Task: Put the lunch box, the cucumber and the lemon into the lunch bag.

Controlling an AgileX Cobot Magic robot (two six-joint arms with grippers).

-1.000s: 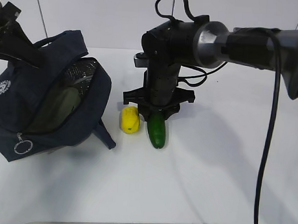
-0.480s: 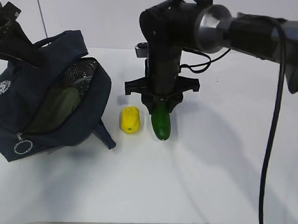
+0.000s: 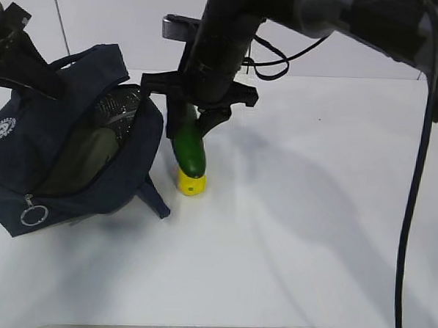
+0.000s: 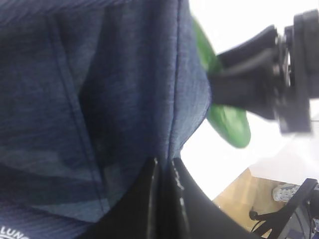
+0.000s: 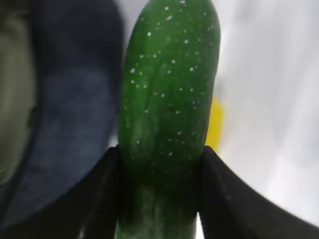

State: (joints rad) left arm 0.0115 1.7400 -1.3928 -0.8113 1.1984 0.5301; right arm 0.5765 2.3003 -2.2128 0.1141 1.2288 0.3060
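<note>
From the exterior view, the right gripper [image 3: 194,117] grips the cucumber [image 3: 189,149] around its middle, so one end hangs down below the jaws, its tip just above the lemon [image 3: 191,183] on the table [image 3: 311,235]; the lunch bag [image 3: 73,149] lies to the jaws' left with its mouth gaping, and the lunch box [image 3: 95,149] appears to sit inside already. To do this step well, I judge the cucumber should clear the bag's near rim before it goes down, then tilt so it slides in beside the box rather than jamming on it. In the left wrist view, the left gripper [image 4: 164,167] is clenched on a fold of navy fabric, holding the mouth open; the cucumber [image 4: 224,117] shows beyond the jaws, past the fabric edge. In the right wrist view, the cucumber [image 5: 169,114] sits squarely between the two jaws, bag [image 5: 75,99] to their left.
</note>
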